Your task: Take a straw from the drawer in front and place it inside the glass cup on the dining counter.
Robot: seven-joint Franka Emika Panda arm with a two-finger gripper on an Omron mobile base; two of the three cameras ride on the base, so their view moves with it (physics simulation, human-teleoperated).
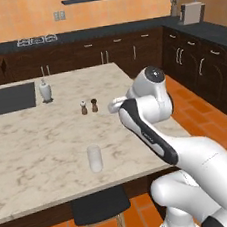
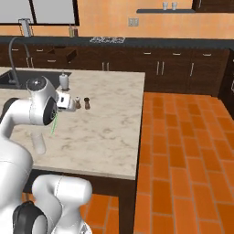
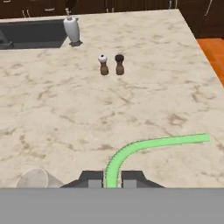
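Even, diffuse light fills all three rendered views, bright without a visible source and without glare. The marbled desk (image 1: 48, 138) reads uniformly pale, its veins soft. Shadows are faint: a slight dark patch under the soap dispenser (image 3: 72, 29) near the desk's far edge, and small ones beneath the two shakers (image 3: 111, 64). The resolution is low, so edges look soft and slightly blocky. The glass cup (image 1: 94, 158) shows as a hazy, near-transparent shape. Straight lines stay straight at the frame edges.

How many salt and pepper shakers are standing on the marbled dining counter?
2: the white-topped shaker and the dark-topped shaker stand side by side mid-counter, between the soap dispenser and the counter's right edge.
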